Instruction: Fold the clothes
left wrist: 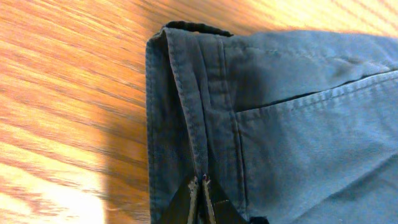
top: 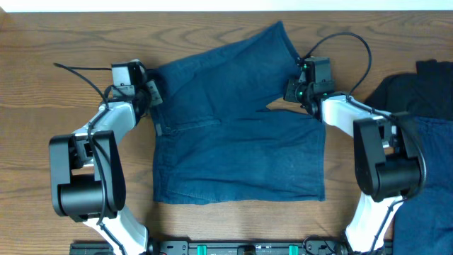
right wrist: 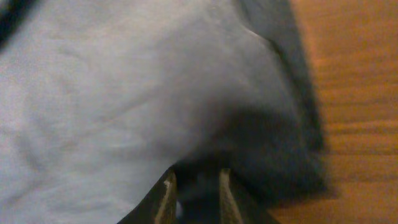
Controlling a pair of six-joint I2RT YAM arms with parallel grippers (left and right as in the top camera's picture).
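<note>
Two grippers sit at opposite side edges of the shorts (top: 241, 149). The left gripper (top: 151, 95) is fully closed; in the left wrist view its fingertips (left wrist: 193, 194) are pressed together on a stitched ridge of denim at the garment's left edge, near the far-left corner. The right gripper (top: 300, 91) is at the right edge, just beside a small notch where bare wood shows between the two legs. In the right wrist view its fingers (right wrist: 166, 196) stand slightly apart with dark cloth at the gap, but the blur hides whether the cloth is pinched.

The shorts lie spread in the middle of the table (top: 71, 42), between the arms. One leg slants toward the far right and the near edge runs straight.

Right of the right arm, a black garment (top: 417, 85) and a blue cloth (top: 433, 163) are cut off by the frame, and the arm partly covers the cloth.

Bare wood shows left of the shorts and along the far edge; the right side is crowded.
</note>
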